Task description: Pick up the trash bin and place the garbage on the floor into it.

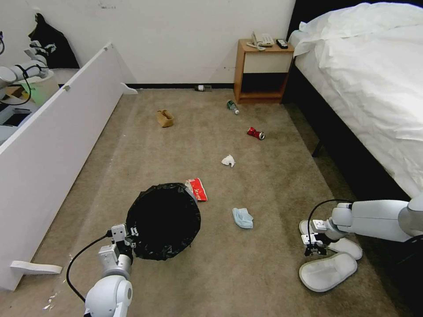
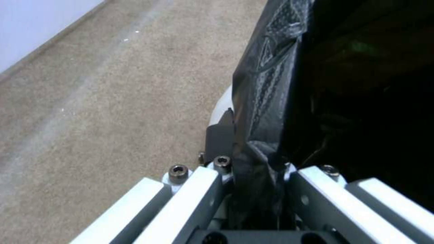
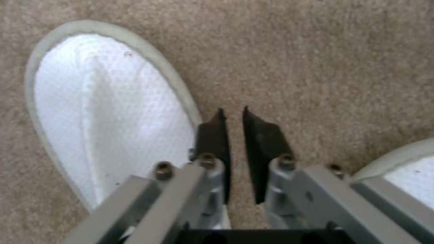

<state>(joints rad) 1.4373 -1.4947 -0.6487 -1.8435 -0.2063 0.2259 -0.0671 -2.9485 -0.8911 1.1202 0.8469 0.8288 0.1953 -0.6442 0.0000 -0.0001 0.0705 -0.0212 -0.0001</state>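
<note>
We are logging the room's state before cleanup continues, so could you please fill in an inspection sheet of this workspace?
Surface: beige carpet, worn streaks near the panel.
Job's things: trash bin, black-lined, held at its rim; slippers; face mask; red packet; tissue; red can; bottle; paper bag.
Clutter: second bottle by the skirting.
Grippers: left claw shut on the bin's rim; right claw nearly closed, empty, between the slippers.
Cables: black loop on the left wrist.
Surroundings: bed, nightstand, white panel.
</note>
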